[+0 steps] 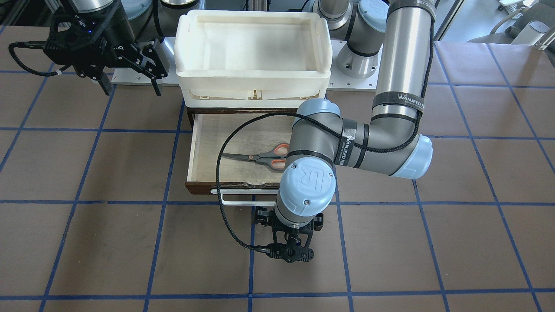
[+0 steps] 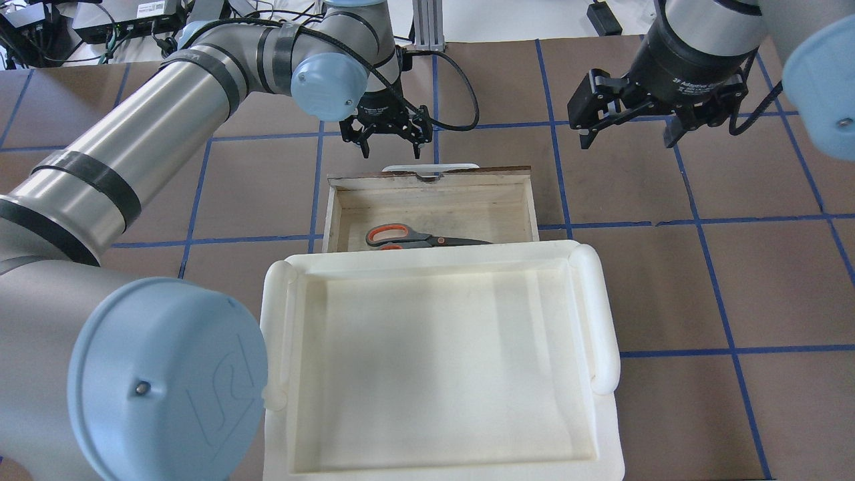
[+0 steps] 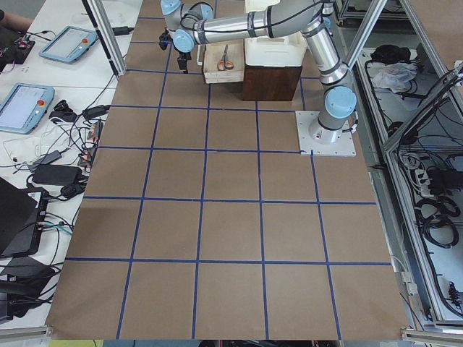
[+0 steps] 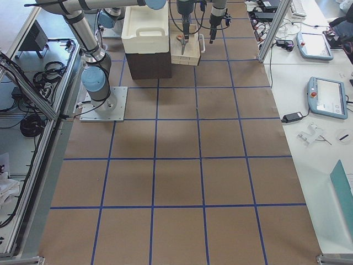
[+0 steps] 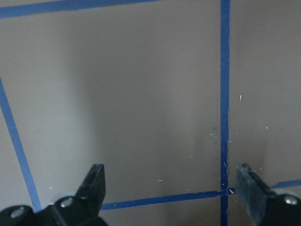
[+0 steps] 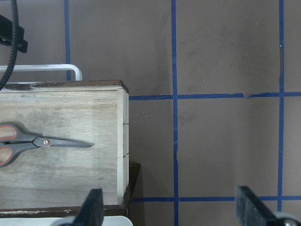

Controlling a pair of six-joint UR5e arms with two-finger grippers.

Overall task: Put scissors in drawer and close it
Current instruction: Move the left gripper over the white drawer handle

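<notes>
The scissors lie flat on the pale plywood floor of the open drawer, at the centre of the front-facing view. Their handles are grey with orange-red inside the loops, and the slim dark blades are closed and point toward frame left. The left gripper hovers just beyond the drawer's white bar handle, jaws spread wide and empty. The right gripper, at the overhead view's upper right, is likewise spread wide and holds nothing.

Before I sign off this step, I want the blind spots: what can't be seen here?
- Scissors: handle loops partly behind the left arm, front view; lower loop under the bin rim, overhead.
- Drawer handle: one end behind that arm, front view.
- Side views: scissors too small for detail.
</notes>
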